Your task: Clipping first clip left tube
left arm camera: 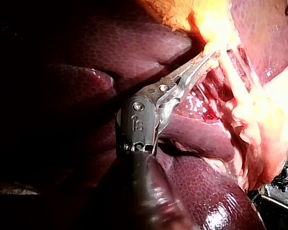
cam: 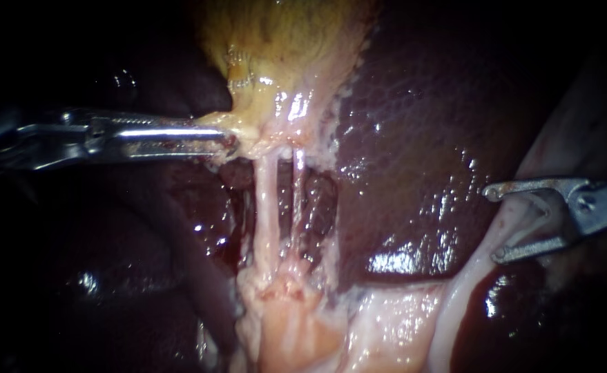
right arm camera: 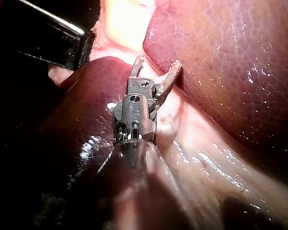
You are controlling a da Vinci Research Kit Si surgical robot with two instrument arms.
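Two tubes hang side by side below the gallbladder (cam: 275,41), the thicker left tube (cam: 267,207) just beside the right tube (cam: 297,200). And the left instrument (cam: 230,136) is clamped on the gallbladder's lower edge, right above them. Over by the liver (cam: 413,138), the right instrument (cam: 496,224) sits well apart, jaws gaping around a pale band (cam: 524,211).

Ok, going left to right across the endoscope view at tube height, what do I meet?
Left instrument, jaws shut on the gallbladder at its lower edge → left tube → right tube → liver → right instrument, jaws open.
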